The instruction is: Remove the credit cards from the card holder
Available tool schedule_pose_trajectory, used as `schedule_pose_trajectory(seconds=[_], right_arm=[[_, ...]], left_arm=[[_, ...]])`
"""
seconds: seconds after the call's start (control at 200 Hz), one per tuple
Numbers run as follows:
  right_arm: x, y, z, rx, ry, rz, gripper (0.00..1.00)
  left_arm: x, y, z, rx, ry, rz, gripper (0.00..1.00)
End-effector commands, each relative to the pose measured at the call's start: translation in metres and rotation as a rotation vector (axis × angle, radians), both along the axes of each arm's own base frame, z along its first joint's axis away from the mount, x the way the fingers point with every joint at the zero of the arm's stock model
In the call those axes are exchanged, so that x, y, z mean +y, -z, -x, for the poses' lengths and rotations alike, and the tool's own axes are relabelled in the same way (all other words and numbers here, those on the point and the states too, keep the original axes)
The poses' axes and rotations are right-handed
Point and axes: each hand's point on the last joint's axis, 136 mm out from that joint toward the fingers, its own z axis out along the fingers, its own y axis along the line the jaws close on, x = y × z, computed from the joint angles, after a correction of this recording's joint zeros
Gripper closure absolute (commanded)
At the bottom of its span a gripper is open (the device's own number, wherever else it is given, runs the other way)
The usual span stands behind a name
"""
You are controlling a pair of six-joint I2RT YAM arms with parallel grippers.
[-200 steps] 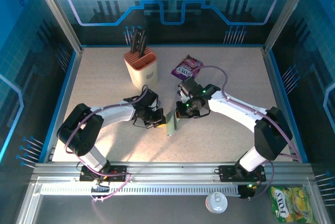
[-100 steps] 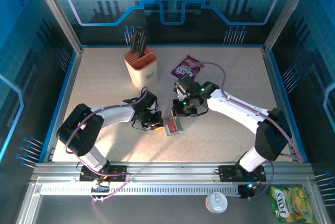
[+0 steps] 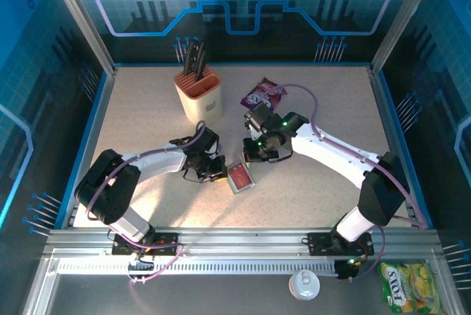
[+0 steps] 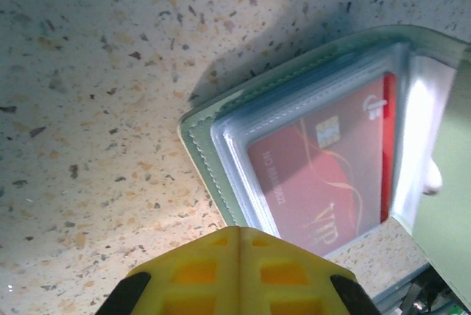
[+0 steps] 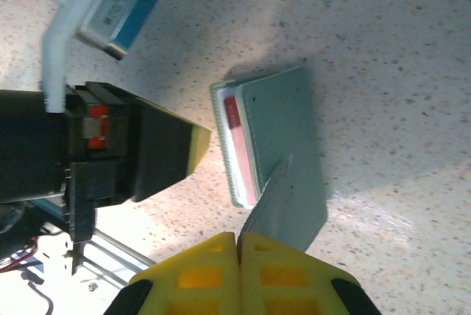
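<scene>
Your card holder [image 3: 240,177] lies open on the table [image 3: 147,116], near the middle between the two arms, with a red credit card [image 4: 324,175] showing under its clear sleeve. Your left gripper [image 4: 237,245] sits just left of the holder, fingers pressed together on nothing. Your right gripper [image 5: 238,245] looks pinched on the holder's raised cover flap.

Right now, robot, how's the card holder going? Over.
Left gripper shut, beside card holder. Right gripper shut on its cover. Red card inside sleeve. Nothing blocking.
</scene>
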Motion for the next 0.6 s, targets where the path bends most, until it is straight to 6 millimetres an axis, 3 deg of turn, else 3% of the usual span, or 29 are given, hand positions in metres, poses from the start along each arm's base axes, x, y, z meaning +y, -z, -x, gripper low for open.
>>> schedule_pose_trajectory(seconds=[0.0,0.33,0.595], right_arm=[[-0.026,0.014,-0.003,0.014,0.017,0.087,1.0],[-0.05,0.037,-0.001,0.049,0.059,0.089,1.0],[-0.056,0.046,-0.002,0.066,0.068,0.083,1.0]], left_arm=[[-0.009,-0.009,-0.002,-0.001,0.007,0.065,0.97],[-0.029,-0.002,0.003,0.024,0.017,0.088,0.97],[-0.022,0.009,0.011,0.042,0.0,0.001,0.98]])
